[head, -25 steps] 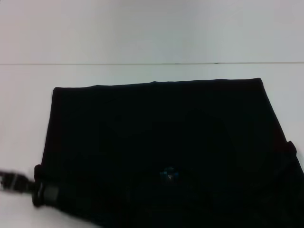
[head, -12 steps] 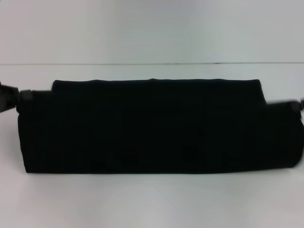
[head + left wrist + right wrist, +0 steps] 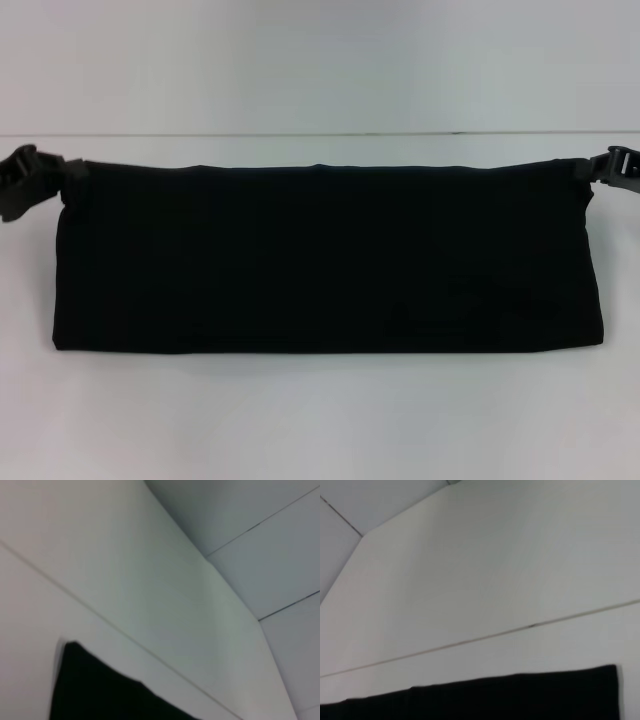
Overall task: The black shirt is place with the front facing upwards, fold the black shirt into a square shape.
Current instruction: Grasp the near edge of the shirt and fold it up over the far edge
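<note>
Black shirt (image 3: 325, 258) lies folded into a band on the bench (image 3: 320, 420). Left pincer (image 3: 22, 180) and right pincer (image 3: 612, 166) grip its far corners; I judge release comes next.

Only the two gripper ends of the robot show, both in the head view. The left gripper (image 3: 28, 180) is matte black, chunky and angular, built of short linked blocks with a notched outline. The right gripper (image 3: 618, 167) is also black, smaller in the picture, with a rounded link and a small pale gap showing through its frame. Neither wrist view shows any fingers.
</note>
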Action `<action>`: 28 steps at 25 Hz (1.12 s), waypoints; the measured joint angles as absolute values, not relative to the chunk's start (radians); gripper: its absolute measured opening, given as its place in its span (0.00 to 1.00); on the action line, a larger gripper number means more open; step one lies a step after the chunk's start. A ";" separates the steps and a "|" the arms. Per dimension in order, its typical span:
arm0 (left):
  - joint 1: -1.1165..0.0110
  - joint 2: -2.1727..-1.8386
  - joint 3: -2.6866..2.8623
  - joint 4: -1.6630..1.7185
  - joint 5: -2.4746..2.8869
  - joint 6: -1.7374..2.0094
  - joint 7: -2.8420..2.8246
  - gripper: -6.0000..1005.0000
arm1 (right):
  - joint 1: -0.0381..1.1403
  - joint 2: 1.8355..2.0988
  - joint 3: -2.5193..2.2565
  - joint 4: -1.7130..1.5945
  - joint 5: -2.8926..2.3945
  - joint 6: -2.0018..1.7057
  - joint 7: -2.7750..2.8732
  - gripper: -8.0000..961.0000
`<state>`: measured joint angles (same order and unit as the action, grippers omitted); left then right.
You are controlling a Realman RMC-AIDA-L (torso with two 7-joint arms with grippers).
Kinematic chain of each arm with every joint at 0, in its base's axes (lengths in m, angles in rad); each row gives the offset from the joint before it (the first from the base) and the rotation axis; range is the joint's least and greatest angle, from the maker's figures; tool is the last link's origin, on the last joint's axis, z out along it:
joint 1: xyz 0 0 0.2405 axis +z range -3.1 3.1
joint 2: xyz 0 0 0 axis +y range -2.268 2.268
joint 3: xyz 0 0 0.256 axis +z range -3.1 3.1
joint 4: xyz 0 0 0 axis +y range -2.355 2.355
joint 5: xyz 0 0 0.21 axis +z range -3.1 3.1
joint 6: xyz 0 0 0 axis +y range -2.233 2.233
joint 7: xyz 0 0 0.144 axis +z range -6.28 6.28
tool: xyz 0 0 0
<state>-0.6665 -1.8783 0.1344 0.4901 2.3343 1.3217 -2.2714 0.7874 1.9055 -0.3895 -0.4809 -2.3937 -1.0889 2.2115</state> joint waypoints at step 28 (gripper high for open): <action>-0.815 -2.030 0.239 0.488 2.301 0.783 -2.134 0.12 | 0.848 2.072 -0.629 -0.449 -2.276 -0.489 2.133 0.03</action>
<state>-0.8151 -2.0298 0.2392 0.4882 2.3014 0.7832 -2.1338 0.8482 2.0725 -0.6291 -0.4493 -2.2758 -0.4886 2.1328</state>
